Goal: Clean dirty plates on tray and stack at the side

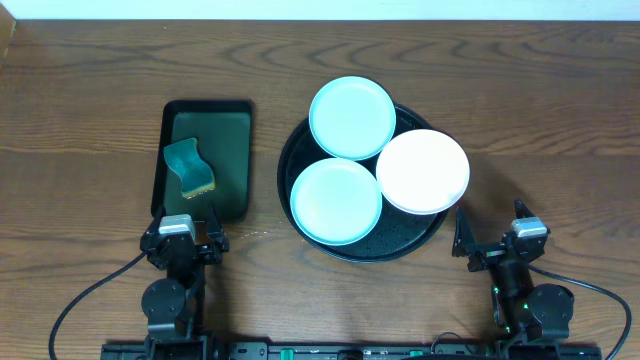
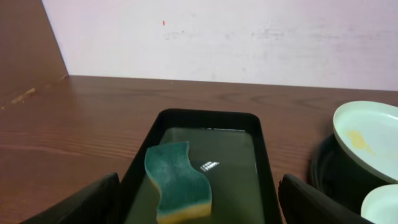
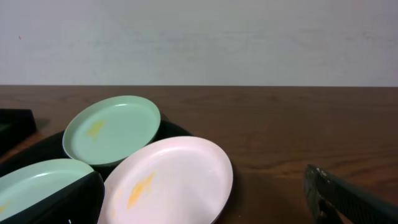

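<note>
Three plates lie on the round black tray [image 1: 400, 245] at the table's middle. One mint plate [image 1: 352, 117] is at the back, another mint plate [image 1: 336, 200] at the front left, and a white plate [image 1: 423, 170] at the right overhanging the rim. Yellow smears show on the far mint plate [image 3: 112, 129] and the white plate [image 3: 168, 183]. My left gripper [image 1: 183, 232] stands open near the front edge, facing a green-and-yellow sponge [image 2: 177, 183]. At the front right my right gripper [image 1: 495, 240] is open, empty, just short of the white plate.
A dark green rectangular tray [image 1: 235, 150] left of the round tray holds the sponge [image 1: 190, 167]. Bare wood table lies to the far left, right and back. A pale wall runs behind the table.
</note>
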### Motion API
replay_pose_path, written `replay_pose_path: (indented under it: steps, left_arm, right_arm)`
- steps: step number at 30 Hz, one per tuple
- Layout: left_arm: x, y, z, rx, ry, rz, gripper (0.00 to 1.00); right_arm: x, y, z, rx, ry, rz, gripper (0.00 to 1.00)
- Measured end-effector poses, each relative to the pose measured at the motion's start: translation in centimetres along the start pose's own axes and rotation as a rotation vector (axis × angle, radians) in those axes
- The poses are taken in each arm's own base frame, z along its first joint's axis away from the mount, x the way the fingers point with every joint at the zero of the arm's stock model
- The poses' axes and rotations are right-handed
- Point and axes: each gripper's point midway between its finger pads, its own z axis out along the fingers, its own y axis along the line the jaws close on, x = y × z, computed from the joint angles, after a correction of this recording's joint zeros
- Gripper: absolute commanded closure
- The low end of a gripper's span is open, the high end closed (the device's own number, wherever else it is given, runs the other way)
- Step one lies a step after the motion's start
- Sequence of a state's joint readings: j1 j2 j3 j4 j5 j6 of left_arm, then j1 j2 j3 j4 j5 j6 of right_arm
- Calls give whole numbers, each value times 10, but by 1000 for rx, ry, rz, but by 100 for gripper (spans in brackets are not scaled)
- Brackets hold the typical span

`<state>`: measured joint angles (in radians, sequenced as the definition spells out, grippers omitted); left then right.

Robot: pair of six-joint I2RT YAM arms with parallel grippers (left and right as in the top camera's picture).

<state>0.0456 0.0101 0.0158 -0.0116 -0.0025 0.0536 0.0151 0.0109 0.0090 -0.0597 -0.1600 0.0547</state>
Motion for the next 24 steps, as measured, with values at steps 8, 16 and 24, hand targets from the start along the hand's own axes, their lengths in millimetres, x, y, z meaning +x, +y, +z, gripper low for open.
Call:
replay_pose_path:
  steps: [8, 16, 24]
  left_arm:
    - [-66, -52, -17, 330, -260, -137, 18]
    - [-165, -87, -98, 633, -731, -90, 19]
    - [-178, -69, -44, 451, -335, -156, 19]
  right_arm:
    - [0, 0, 0, 0, 0, 0, 1]
    - [0, 0, 0, 0, 0, 0, 1]
    - [0, 0, 0, 1, 1, 0, 1]
